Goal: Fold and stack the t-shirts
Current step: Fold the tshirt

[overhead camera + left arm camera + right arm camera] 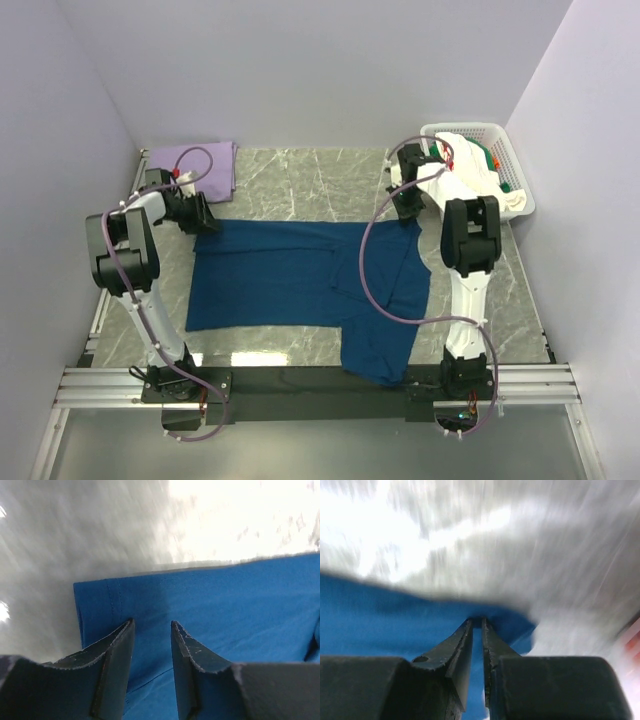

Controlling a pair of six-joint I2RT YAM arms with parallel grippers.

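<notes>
A dark navy-blue t-shirt (300, 275) lies spread flat in the middle of the table, with one part hanging toward the near edge. My left gripper (203, 218) is at the shirt's far left corner. In the left wrist view it (152, 622) is open, its jaws just over the blue cloth (225, 605). My right gripper (408, 212) is at the far right corner. In the right wrist view it (477, 620) is nearly closed, pinching the shirt's edge (380, 615). A pale lavender t-shirt (195, 165) lies folded at the back left.
A white lattice basket (470, 127) stands at the back right, holding a white tee (470, 180) and green cloth (497, 160). Walls close in the table on the left, back and right. The arm bases and a rail run along the near edge.
</notes>
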